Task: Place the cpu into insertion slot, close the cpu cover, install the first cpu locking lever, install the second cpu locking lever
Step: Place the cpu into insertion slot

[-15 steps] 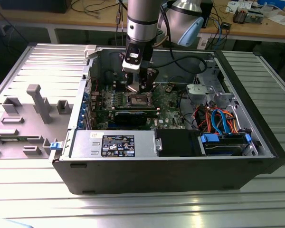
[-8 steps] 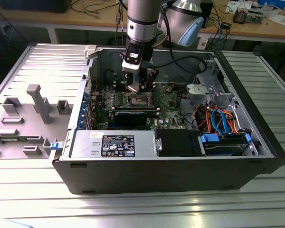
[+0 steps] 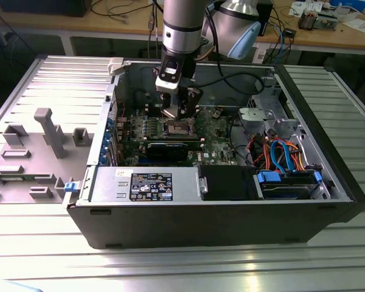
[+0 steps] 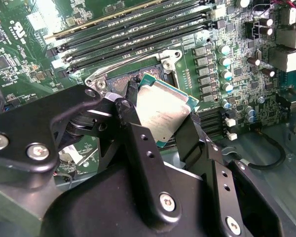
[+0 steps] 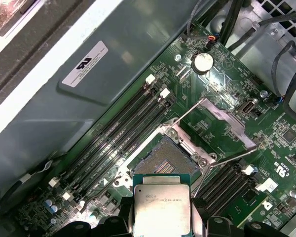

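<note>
Plainly, in the exterior view the black two-fingered gripper (image 3: 179,111) hangs inside the open dark computer case (image 3: 231,225), low over the green circuit board (image 3: 219,149). In the second wrist view its fingers (image 4: 127,113) are clamped on opposite edges of the small flat square cpu with the silvery-grey top (image 4: 164,112), held tilted above the dark square insertion slot (image 4: 122,83). In the first wrist view the thin silvery cpu cover (image 5: 227,120) stands swung open (the slot bare). The chip looks light, stiff and delicate underneath, so an edge grip suits it.
</note>
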Controlling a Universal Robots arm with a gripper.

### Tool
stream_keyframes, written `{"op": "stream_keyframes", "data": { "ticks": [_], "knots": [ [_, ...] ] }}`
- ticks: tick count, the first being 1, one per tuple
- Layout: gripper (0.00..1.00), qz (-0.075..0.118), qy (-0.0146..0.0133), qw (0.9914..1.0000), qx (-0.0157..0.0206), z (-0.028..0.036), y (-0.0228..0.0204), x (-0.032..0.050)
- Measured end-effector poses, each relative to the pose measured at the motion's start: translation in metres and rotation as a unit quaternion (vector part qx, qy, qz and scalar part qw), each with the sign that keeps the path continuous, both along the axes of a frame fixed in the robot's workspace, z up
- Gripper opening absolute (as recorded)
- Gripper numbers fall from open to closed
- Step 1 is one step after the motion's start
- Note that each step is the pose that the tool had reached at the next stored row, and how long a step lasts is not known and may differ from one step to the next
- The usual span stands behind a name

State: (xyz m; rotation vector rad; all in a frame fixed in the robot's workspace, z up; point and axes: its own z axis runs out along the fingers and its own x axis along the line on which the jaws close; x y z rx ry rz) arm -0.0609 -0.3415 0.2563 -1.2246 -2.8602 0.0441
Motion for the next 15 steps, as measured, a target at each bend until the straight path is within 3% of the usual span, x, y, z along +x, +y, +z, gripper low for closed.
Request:
{"op": "stream_keyframes", "data": {
  "ticks": [15],
  "knots": [
    [0.55,-0.019,0.0,0.99981,0.0,-0.0006,0.0,0.0]
  ]
}}
